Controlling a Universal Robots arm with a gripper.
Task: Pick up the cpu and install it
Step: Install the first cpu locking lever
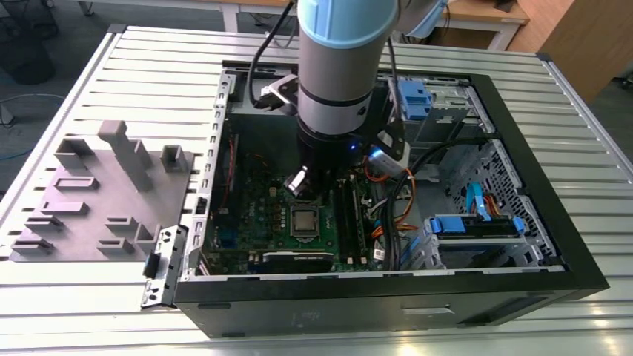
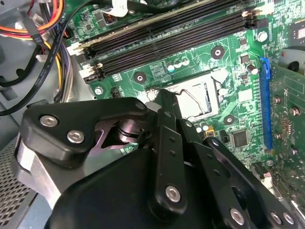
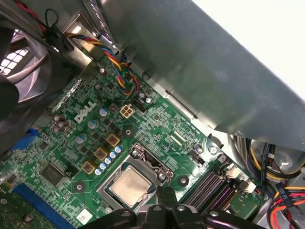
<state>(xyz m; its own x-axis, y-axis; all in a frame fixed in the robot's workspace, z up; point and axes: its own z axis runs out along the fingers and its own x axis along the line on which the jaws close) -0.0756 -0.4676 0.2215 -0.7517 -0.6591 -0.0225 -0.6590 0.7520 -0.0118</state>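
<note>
The cpu point(image 1: 305, 221) lies flat in its socket on the green motherboard point(image 1: 259, 211) inside the open computer case point(image 1: 514, 193). In the first wrist view the cpu point(image 3: 127, 186) shows its silvery top inside the metal socket frame. My gripper point(image 1: 299, 184) hangs just above the board, beside the socket and apart from the chip. Its black fingertips point(image 3: 166, 196) are together with nothing between them. In the second wrist view the gripper point(image 2: 163, 97) covers one side of the socket point(image 2: 202, 98).
Black memory slots point(image 2: 171, 36) run beside the socket. Orange, yellow and black cables point(image 1: 390, 211) hang at the exterior view's right of the arm. Blue drive brackets point(image 1: 475, 225) sit further right. A grey fixture block point(image 1: 104, 189) lies on the slatted table left of the case.
</note>
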